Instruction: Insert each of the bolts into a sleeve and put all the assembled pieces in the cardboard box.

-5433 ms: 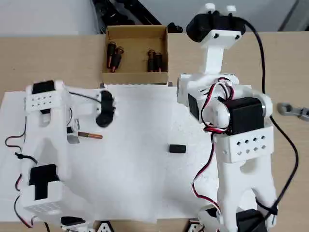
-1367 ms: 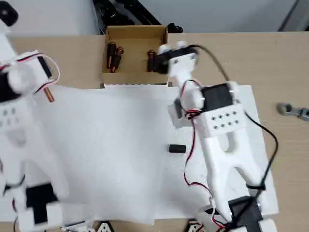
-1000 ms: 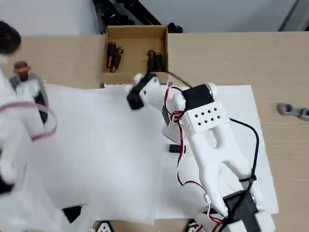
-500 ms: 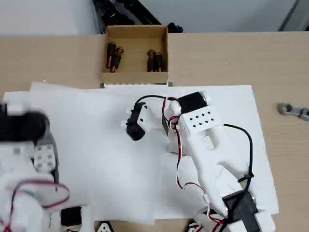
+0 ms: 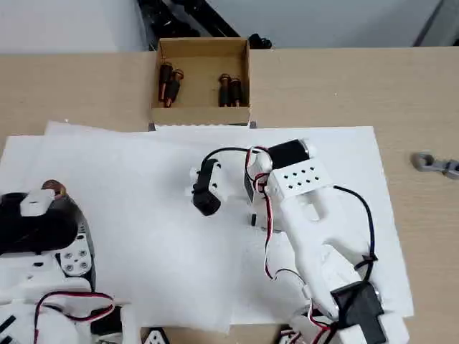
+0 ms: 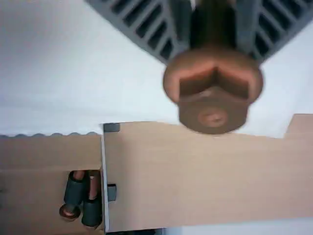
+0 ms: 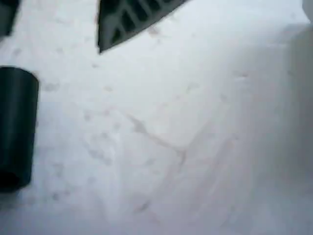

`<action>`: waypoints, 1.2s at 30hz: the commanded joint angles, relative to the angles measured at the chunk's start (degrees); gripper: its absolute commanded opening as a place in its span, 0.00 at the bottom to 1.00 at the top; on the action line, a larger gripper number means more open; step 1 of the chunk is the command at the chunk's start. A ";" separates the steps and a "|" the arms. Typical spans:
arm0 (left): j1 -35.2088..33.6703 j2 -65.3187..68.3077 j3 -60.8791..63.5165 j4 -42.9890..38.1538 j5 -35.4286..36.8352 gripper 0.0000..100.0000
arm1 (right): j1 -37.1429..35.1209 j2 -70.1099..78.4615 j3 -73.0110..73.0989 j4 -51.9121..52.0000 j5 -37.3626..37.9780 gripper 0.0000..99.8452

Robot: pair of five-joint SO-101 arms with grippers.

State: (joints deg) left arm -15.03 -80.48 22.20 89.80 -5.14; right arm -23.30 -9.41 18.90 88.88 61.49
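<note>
High view
- cardboard box: top centre of the frame, on the wooden table, at the far edge of the white sheet.
- assembled pieces: four lie inside the box, one pair at its left side and one pair right of its middle.
- left arm: lower left corner of the frame, over the sheet.
- bolt: its copper head shows at the left edge, below mid-height, at the front end of the left arm.
- right arm: runs from the lower right up to the centre of the frame.
- sleeve: black; a sliver of it shows at the centre of the frame, on the sheet. The right arm covers the rest.
- metal tool: right edge of the frame, on bare table, well apart from the sheet.

Left wrist view
- left gripper: top right of the frame; its ribbed grey jaws are clamped on the bolt's shank.
- bolt: the copper hex head faces the camera, raised above the sheet and table.
- cardboard box: lower left corner of the frame; two assembled pieces lie in it side by side, touching.

Right wrist view
- right gripper: jaws apart, with one ribbed finger at top centre and a dark part in the top left corner. White sheet shows between them.
- sleeve: left edge of the frame, lying on its side on the sheet, near the fingers but touching neither.
</note>
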 commanded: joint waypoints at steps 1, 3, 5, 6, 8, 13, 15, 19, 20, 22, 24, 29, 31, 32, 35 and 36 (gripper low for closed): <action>0.00 0.09 0.13 -2.11 2.37 0.01 | 0.66 -0.13 1.05 -2.42 0.53 0.15; 0.00 0.18 0.13 -2.29 2.99 0.01 | 0.66 -0.13 2.46 -4.09 0.53 0.14; 0.00 0.18 0.13 -2.29 2.99 0.01 | 0.48 -0.13 3.96 -5.85 0.44 0.14; 0.00 0.18 0.13 -2.29 2.99 0.01 | 0.48 -0.13 4.75 -6.55 0.44 0.14; 0.00 0.18 0.13 -2.29 2.99 0.01 | 0.48 -0.13 6.51 -8.22 0.35 0.14; 0.00 0.18 0.13 -2.29 2.99 0.01 | 0.66 -0.13 11.16 -12.18 0.35 0.14; 0.00 0.18 0.13 -2.29 2.99 0.01 | 0.66 -0.13 12.92 -14.11 0.35 0.14; 0.00 0.26 0.13 -2.29 2.99 0.01 | 0.75 -0.13 15.65 -17.36 0.35 0.14; 0.00 0.26 0.22 -2.29 2.99 0.01 | 0.75 -0.13 16.18 -18.07 0.35 0.14; 0.00 0.26 0.22 -2.20 2.99 0.01 | 0.75 -0.13 17.14 -19.56 0.35 0.14; 0.00 0.26 0.22 -2.11 2.99 0.01 | 0.75 -0.04 18.20 -20.79 0.35 0.14; 0.00 0.26 0.22 -2.02 2.99 0.01 | 0.75 -0.04 21.19 -22.73 0.26 0.14; 0.00 0.26 0.22 -2.02 2.99 0.01 | 0.75 -0.04 22.24 -22.73 0.26 0.14; 0.00 0.26 0.22 -2.02 2.99 0.01 | 0.75 -0.04 22.86 -22.90 0.26 0.14; 0.00 0.26 0.22 -2.02 2.99 0.01 | 0.57 -0.04 24.53 -22.90 0.26 0.13; 0.00 0.26 0.22 -2.02 2.99 0.01 | 0.57 -0.04 24.88 -22.90 0.26 0.11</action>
State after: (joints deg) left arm -15.03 -80.48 22.37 89.45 -2.51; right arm -22.86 -10.20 41.76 66.11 61.58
